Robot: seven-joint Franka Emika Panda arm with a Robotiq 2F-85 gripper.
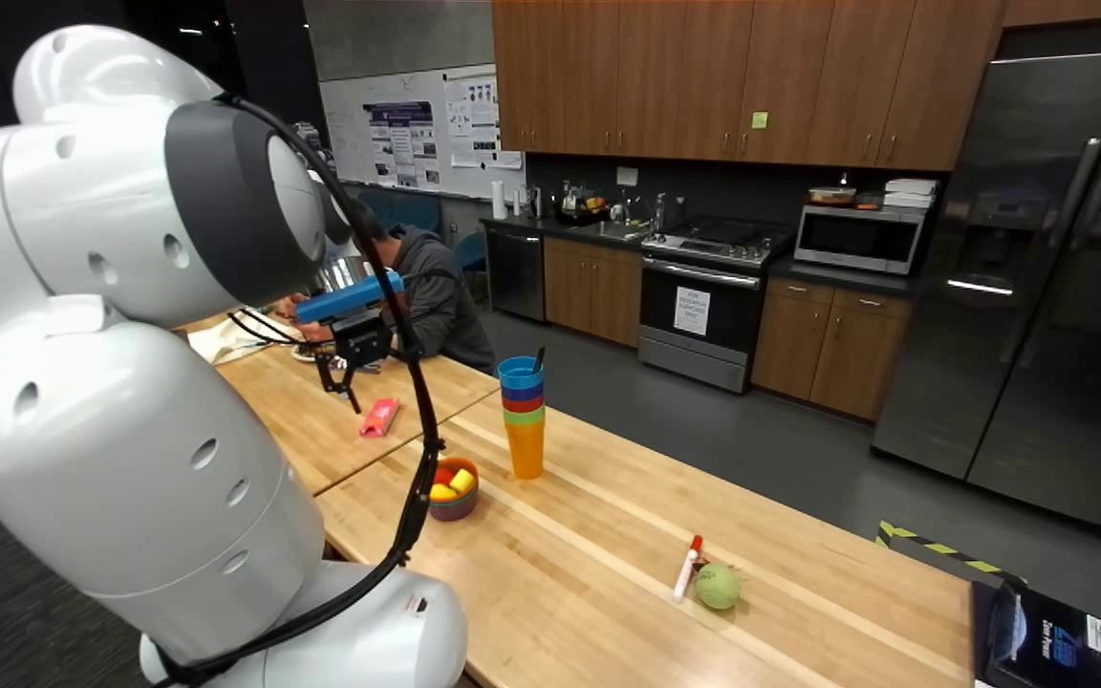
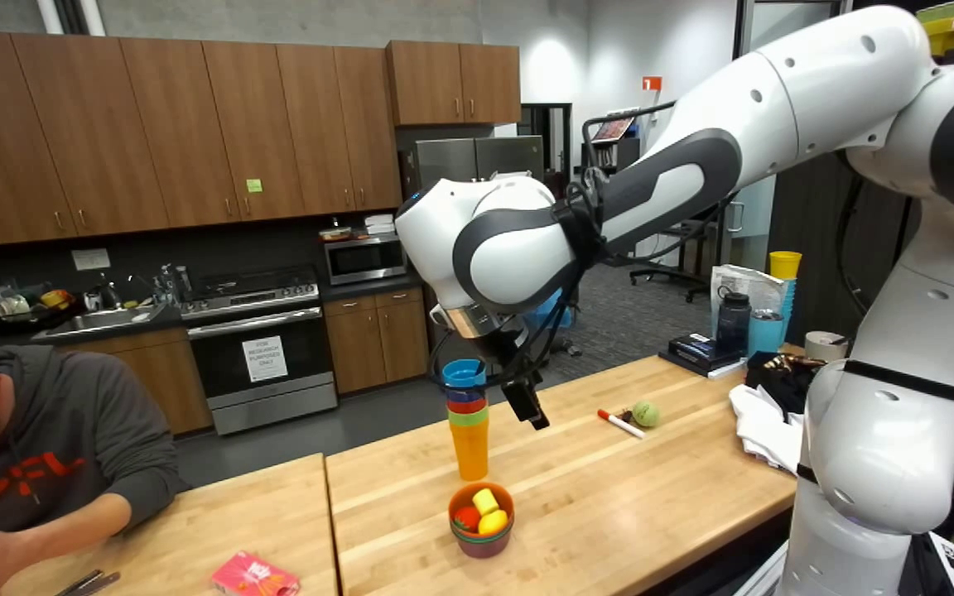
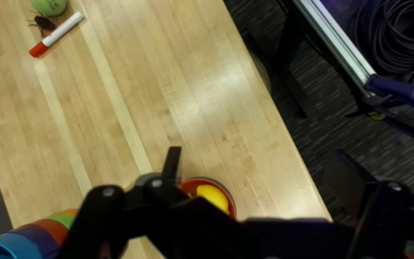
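Observation:
My gripper [image 3: 257,154] is open and empty above the wooden table [image 3: 207,118]; its black fingers are wide apart. It also shows in both exterior views [image 1: 342,390] [image 2: 527,406]. Nearest below it is a stack of bowls, orange on top [image 3: 233,207] [image 2: 484,546] [image 1: 453,508]. The bowl holds a yellow lemon [image 3: 213,197] [image 2: 493,522], a red strawberry [image 2: 467,519] and a yellow block [image 2: 485,502]. Behind the bowls stands a tall stack of coloured cups [image 2: 470,447] [image 1: 527,449] [image 3: 22,241], with a dark item in the top cup.
A white marker with a red cap [image 3: 65,28], a dark insect-like object [image 3: 44,22] and a green ball [image 1: 718,586] lie together. A pink packet [image 2: 255,575] lies beyond the table seam. A person [image 2: 71,447] sits there. A black box [image 1: 1057,645] and bottle [image 2: 732,323] stand at the far end.

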